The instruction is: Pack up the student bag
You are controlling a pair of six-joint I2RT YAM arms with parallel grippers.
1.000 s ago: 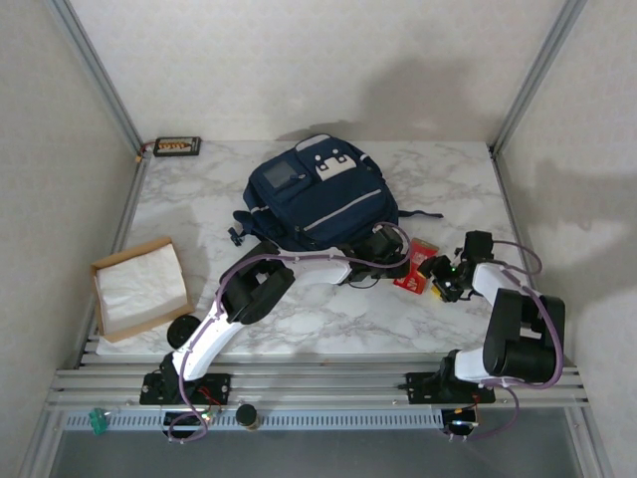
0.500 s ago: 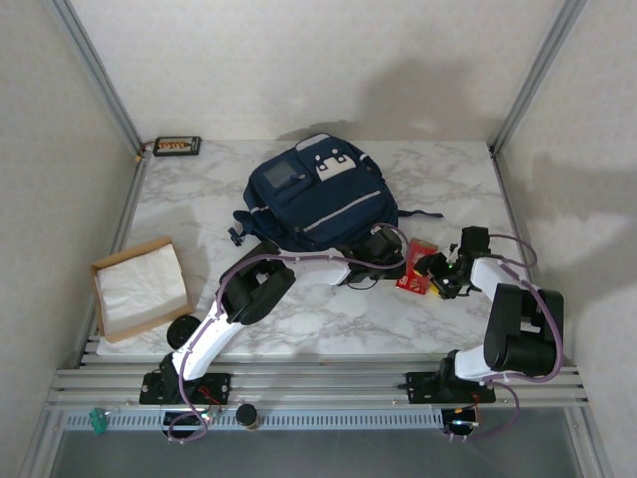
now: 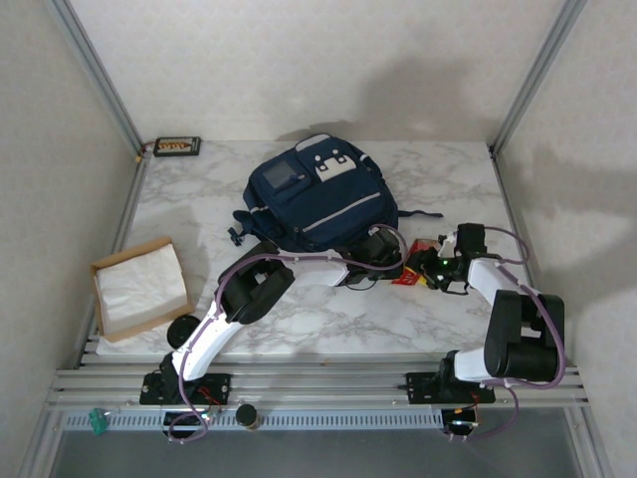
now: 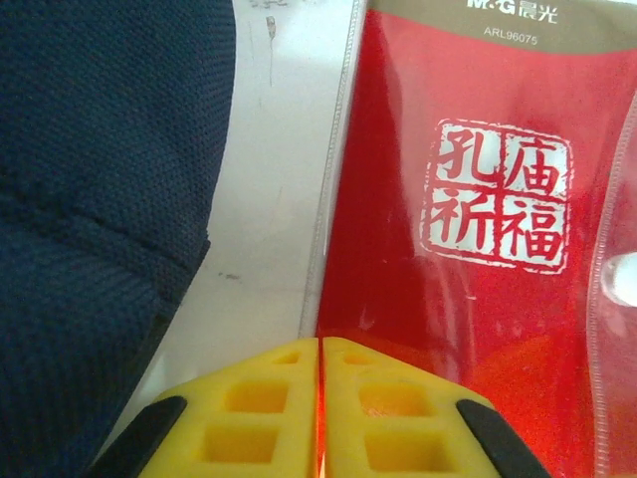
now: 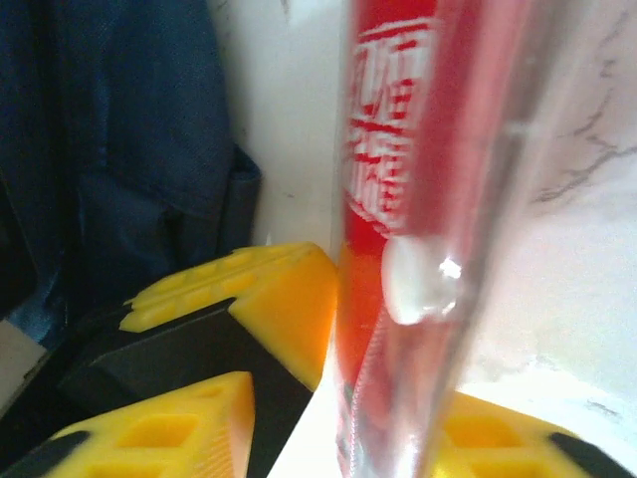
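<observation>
The student bag (image 3: 314,199) lies flat in the middle of the marble table (image 3: 199,209), front pocket up and its near end towards the arms; I cannot make out an open compartment. Just beside that near end, on its right, the red packet (image 4: 468,299) stands on edge between the two grippers. The main risk is to this slick, film-wrapped packet. The left gripper (image 4: 320,398) has its pads pressed together at the packet's very border, with a red line showing in the seam, so I judge it pinches only a thin strip of film, which could slide out and let the packet flop to the table. The right gripper (image 5: 348,418) straddles the packet half-open, with a gap on one side. If it clamps off-centre while the left one holds on, the two could twist or crease the packet between them. A release at the wrong time by either one would drop it. The left arm reaches forward and bends right along the bag's near edge, close enough that any sweep could drag the fabric and shift the bag. The right arm folds back on itself, its wrist turned inward to the left.
</observation>
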